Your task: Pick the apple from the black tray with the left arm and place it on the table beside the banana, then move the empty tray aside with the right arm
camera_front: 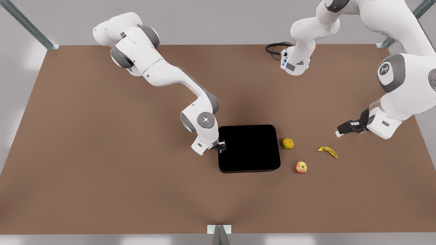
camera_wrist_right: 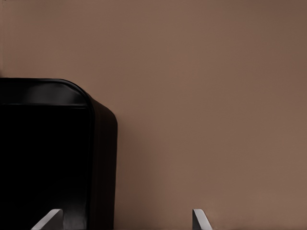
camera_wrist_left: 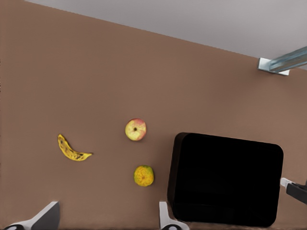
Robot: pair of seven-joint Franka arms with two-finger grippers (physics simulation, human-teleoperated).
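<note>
The black tray (camera_front: 248, 148) lies empty mid-table. On the table (camera_front: 102, 170), the apple (camera_front: 300, 167) rests between the tray and the banana (camera_front: 328, 151). The left wrist view looks down on the apple (camera_wrist_left: 135, 129), the banana (camera_wrist_left: 72, 149) and the tray (camera_wrist_left: 225, 179). My left gripper (camera_front: 340, 131) hovers open and empty beyond the banana, at the front view's right; its fingertips (camera_wrist_left: 48, 215) are spread wide. My right gripper (camera_front: 221, 146) is at the tray's edge on the front view's left, open (camera_wrist_right: 124, 219), its fingers straddling the tray's wall (camera_wrist_right: 103, 158).
A yellow-green round citrus fruit (camera_front: 288, 143) sits just off the tray's side, close to the apple. A white arm link with a black cable (camera_front: 294, 58) hangs over the table's far side. Grey frame posts (camera_front: 29, 25) stand at the table's corners.
</note>
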